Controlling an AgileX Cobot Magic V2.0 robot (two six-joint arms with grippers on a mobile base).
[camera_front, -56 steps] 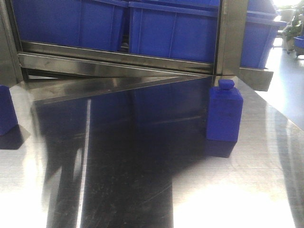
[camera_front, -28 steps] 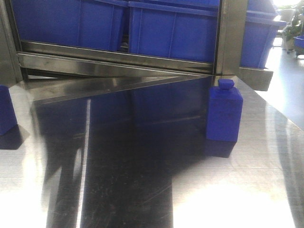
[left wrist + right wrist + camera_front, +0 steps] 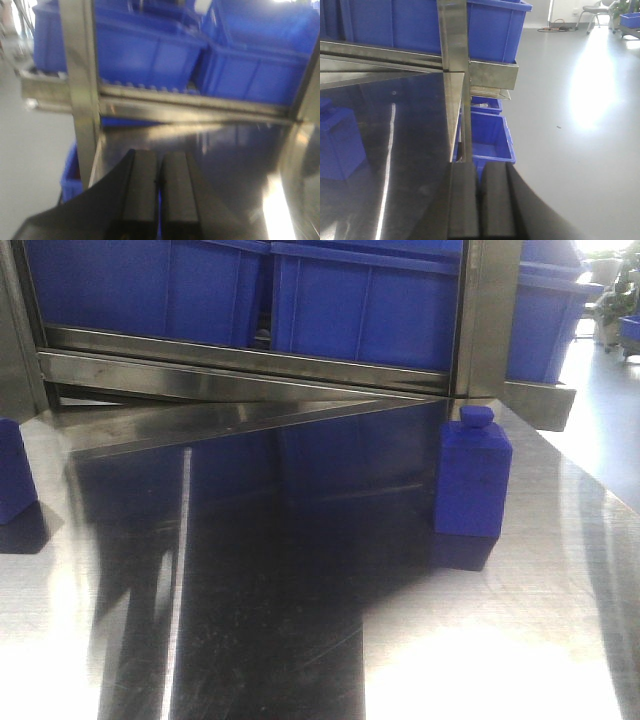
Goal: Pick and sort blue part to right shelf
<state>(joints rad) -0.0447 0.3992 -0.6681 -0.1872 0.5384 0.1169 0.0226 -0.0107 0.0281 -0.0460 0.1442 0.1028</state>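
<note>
A blue part (image 3: 472,480), a solid blue block with a small knob on top, stands upright on the steel table (image 3: 300,640) at the right, close to the rack's post (image 3: 487,320). It also shows in the right wrist view (image 3: 337,142) at the left. A second blue block (image 3: 15,480) is cut off by the left edge. The steel shelf rack (image 3: 250,375) with large blue bins (image 3: 370,310) stands behind the table. My left gripper (image 3: 160,167) is shut and empty, over the table's left end. My right gripper (image 3: 480,175) is shut and empty, at the table's right edge, right of the blue part.
A steel upright (image 3: 80,80) stands ahead-left of the left gripper. Another post (image 3: 455,75) stands ahead of the right gripper. Blue bins (image 3: 487,137) sit low beside the table on the grey floor (image 3: 580,125). Another bin (image 3: 72,170) is beyond the table's left edge.
</note>
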